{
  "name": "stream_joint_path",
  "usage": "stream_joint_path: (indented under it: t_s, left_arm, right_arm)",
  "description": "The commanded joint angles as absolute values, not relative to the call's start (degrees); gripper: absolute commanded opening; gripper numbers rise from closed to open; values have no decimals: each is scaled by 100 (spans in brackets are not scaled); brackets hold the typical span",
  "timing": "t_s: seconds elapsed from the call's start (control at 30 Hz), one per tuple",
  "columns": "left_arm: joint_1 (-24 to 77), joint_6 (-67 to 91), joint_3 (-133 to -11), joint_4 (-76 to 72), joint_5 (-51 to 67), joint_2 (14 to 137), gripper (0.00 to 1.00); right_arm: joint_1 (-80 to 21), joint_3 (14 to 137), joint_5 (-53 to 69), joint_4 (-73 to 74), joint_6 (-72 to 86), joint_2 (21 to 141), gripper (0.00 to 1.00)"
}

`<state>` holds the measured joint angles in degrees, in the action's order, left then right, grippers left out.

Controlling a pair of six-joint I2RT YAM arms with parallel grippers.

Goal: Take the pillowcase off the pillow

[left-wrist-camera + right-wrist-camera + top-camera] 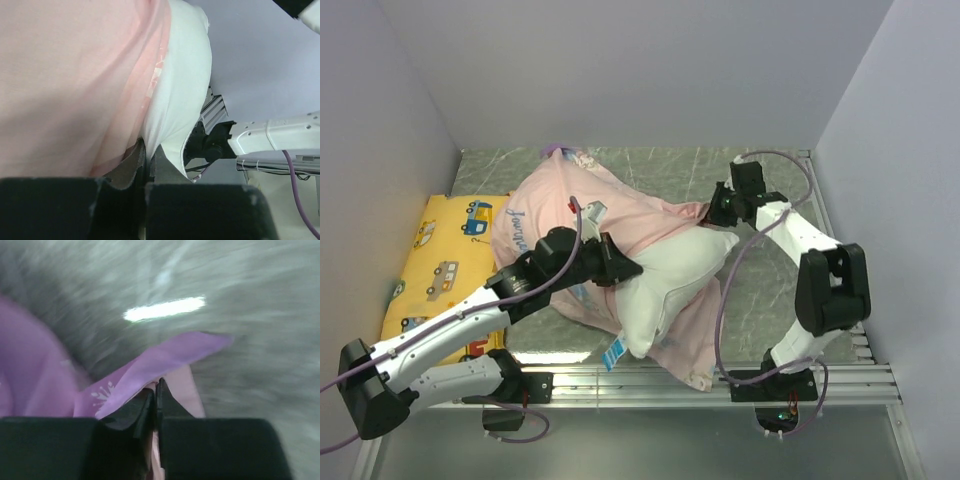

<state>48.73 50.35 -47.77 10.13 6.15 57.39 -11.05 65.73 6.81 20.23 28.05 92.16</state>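
As things lie on the table [760, 270]: one pillowcase, one pillow, one yellow cushion, two arms.
Pillowcase [560, 205]: pale pink inside outward, heaped left of centre, still wrapped over the pillow's far end; a purple snowflake-printed flap shows in the right wrist view [165, 357].
Pillow [670, 280]: plump and white, sticking out of the pillowcase toward the near edge; one small blue-and-white tag [615, 352] hangs at its near end.
Yellow cushion [440, 260]: flat at the left, partly under the pillowcase and the left arm.
Left arm: stretched from the near left corner diagonally over the cushion to the centre.
Left gripper [628, 268]: jaws pressed together, pinching white pillow fabric [180, 90] just beside the pink edge.
Right arm: up from its base, elbow bent at the right, forearm running back and leftward.
Right gripper [713, 212]: jaws nearly together, nipping the pillowcase's purple edge by the pillow's far corner; its wrist view is blurred.
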Motion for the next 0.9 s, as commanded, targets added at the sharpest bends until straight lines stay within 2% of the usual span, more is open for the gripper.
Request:
stream_joint_path:
  t_s: [0.0, 0.03, 0.1, 0.13, 0.17, 0.23, 0.33, 0.53, 0.6, 0.73, 0.8, 0.87]
  left_arm:
    - [4895, 4975, -5246, 853, 360, 5729, 0]
    - [4904, 4957, -5325, 826, 352, 5817, 0]
    - [4948, 4905, -5519, 695, 352, 6106, 1]
    - [4948, 4904, -5572, 642, 256, 6187, 1]
    - [4948, 4913, -5651, 581, 194, 6283, 1]
    - [4948, 4957, -5730, 422, 71, 6556, 1]
    - [4948, 4992, -6002, 282, 18, 7012, 1]
    - [4966, 5212, -6599, -289, 123, 8163, 0]
    - [5062, 5256, -7134, -352, 255, 8787, 0]
    - [5361, 5010, -8593, 191, 299, 9921, 0]
    - [5379, 5010, -9192, 403, 351, 10379, 4]
    - [5379, 5010, -9439, 597, 194, 10546, 21]
  right_arm:
    - [-1063, 7232, 2546, 1380, 2646, 9606, 20]
    - [-1072, 7286, 2845, 1441, 2585, 9606, 32]
    - [-1064, 7391, 2734, 1677, 2418, 9379, 41]
    - [-1020, 7426, 2237, 2009, 2391, 9108, 53]
    - [-976, 7488, 2050, 2161, 2391, 8949, 59]
    - [-784, 7558, 1419, 2642, 2417, 8485, 69]
    - [-476, 7769, 845, 3136, 2531, 7834, 77]
    - [-772, 7893, 572, 3419, 2900, 6648, 81]
    - [-1352, 7551, 13, 3384, 2935, 6321, 81]
    - [-1828, 6629, -360, 3113, 3058, 5382, 82]
    - [-1898, 5979, -518, 2998, 3120, 5038, 81]
    - [-1925, 5383, -659, 2778, 3111, 4615, 82]
